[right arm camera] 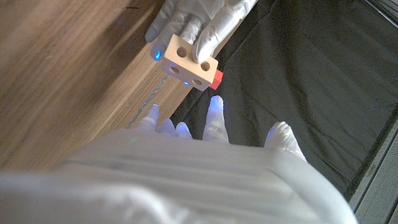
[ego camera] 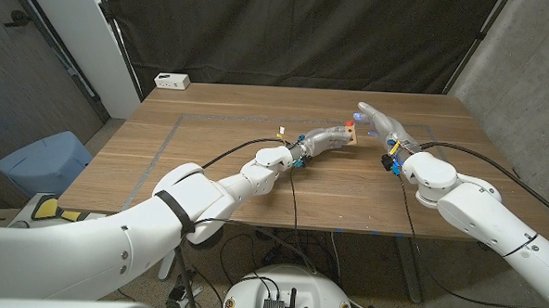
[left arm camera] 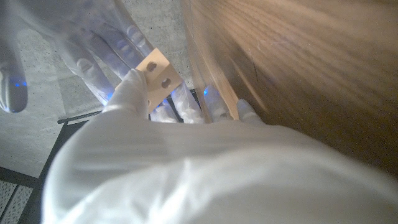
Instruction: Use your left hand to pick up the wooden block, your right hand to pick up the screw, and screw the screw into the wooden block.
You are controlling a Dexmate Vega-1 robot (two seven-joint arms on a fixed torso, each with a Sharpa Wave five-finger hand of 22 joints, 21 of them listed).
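My left hand (ego camera: 323, 139) reaches to the table's middle right and grips the pale wooden block (ego camera: 350, 137). The right wrist view shows the block (right arm camera: 188, 62) with round holes in its faces, held by the left hand's fingers (right arm camera: 205, 37). A red screw (right arm camera: 216, 79) sits at one end of the block and shows as a red spot (ego camera: 349, 125) in the head view. Just right of the block, my right hand (ego camera: 380, 123) has its fingers spread and holds nothing. In the left wrist view the block (left arm camera: 158, 71) lies between my left hand (left arm camera: 134, 93) and the right hand (left arm camera: 93, 43).
A white box (ego camera: 172, 80) stands at the back left corner of the wooden table (ego camera: 209, 160). A blue bin (ego camera: 42, 162) stands on the floor to the left. Black cables run along both forearms over the table's front half.
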